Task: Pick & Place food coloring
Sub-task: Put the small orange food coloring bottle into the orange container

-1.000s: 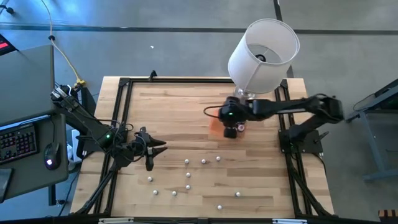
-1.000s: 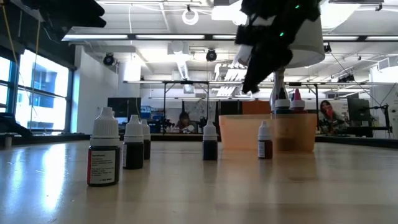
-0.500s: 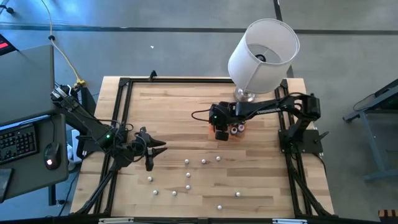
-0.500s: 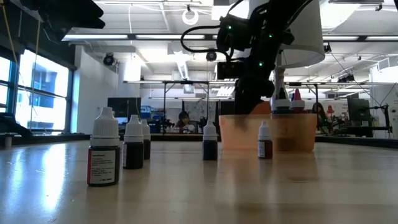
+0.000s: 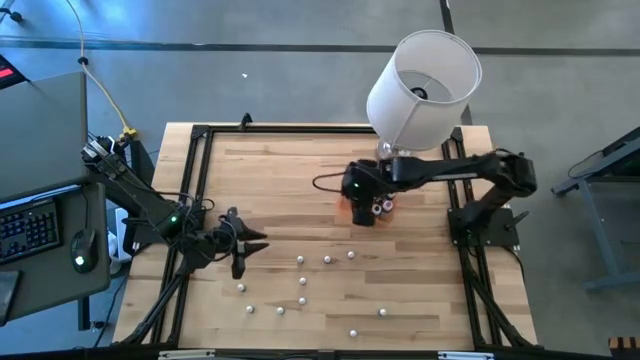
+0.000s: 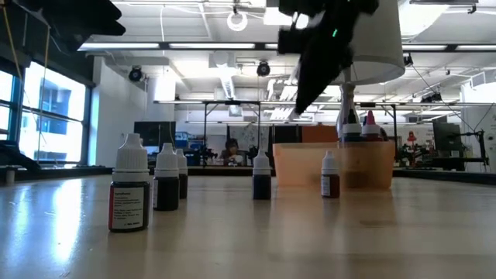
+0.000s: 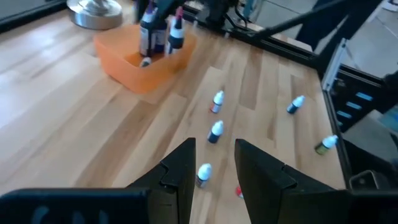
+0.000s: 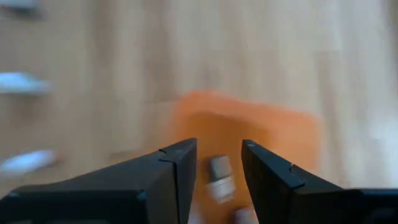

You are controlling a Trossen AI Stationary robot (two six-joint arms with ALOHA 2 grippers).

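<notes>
The food coloring is a set of tiny white-capped bottles. Several stand loose on the wooden table, and they show close up in the low view. A few stand upright in the orange tray, which also shows in the left wrist view. My right gripper hangs open above the tray, clear of it in the low view. One bottle cap shows in the tray below its fingers. My left gripper is open and empty at the table's left, away from the bottles.
A lamp with a white shade stands on its metal base at the far side, just behind the tray. A black frame runs along the table's edges. A desk with keyboard and mouse lies left of the table.
My right gripper has dropped down into the orange tray, moving slightly toward the table's left. It has then come up again and now hangs above the tray.
</notes>
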